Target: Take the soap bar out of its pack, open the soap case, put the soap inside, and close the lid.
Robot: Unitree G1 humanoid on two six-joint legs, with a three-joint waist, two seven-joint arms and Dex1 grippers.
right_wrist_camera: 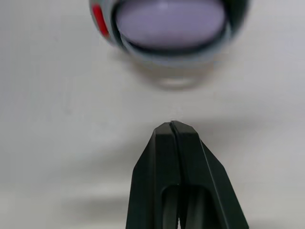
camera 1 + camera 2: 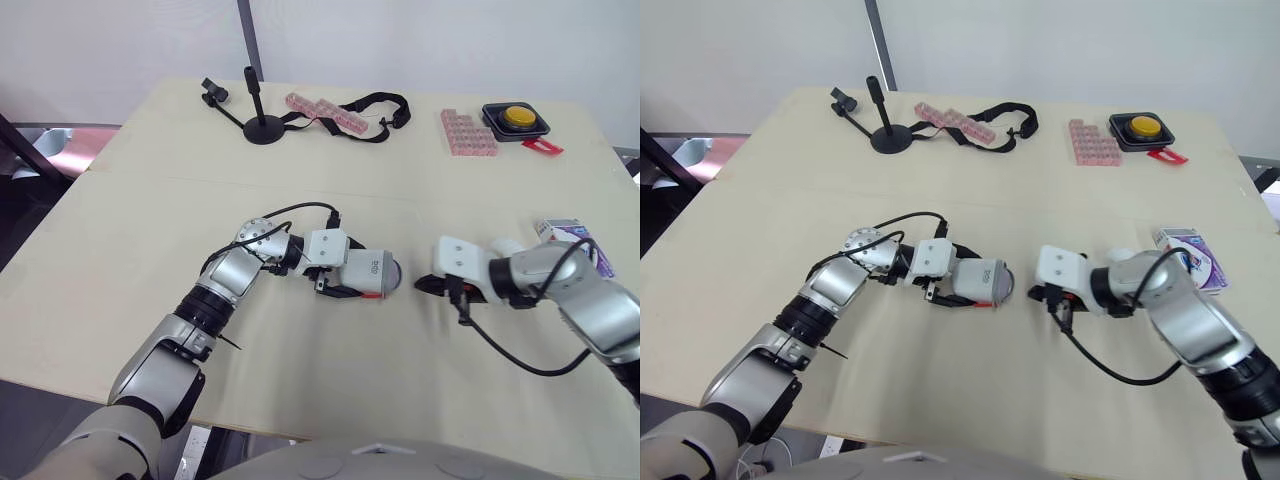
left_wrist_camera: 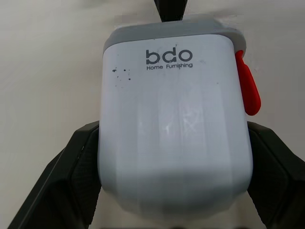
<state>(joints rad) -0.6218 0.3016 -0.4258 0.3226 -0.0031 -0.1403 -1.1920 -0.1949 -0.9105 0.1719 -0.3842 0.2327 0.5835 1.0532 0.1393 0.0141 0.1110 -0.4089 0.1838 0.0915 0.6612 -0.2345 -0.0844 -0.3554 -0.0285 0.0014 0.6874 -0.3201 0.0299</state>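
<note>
Firstly, left gripper [image 2: 365, 276]: clamped on the sides of the white soap case [image 3: 174, 119] (red latch [image 3: 249, 90] at one edge), held just above the table [image 2: 150, 250]. Right gripper [image 1: 172, 131]: fingers pressed together, empty, near the case's end, where a lavender oval [image 1: 169, 21] shows. Soap pack [image 2: 568, 235]: table's right edge.

The soap case [image 2: 368, 272] is a white box with rounded corners, a grey end band, a red latch [image 3: 249, 90] on one side and "bdo Home Furnishing" printed on top. It is on its side just above the table's centre, clamped in the left gripper [image 3: 174, 136], its grey end toward 3 o'clock. That end frames a lilac oval [image 1: 169, 21], soap or lid unclear. The purple-and-white soap pack [image 2: 566, 233] lies flat at 3 o'clock from the case, well apart.
</note>
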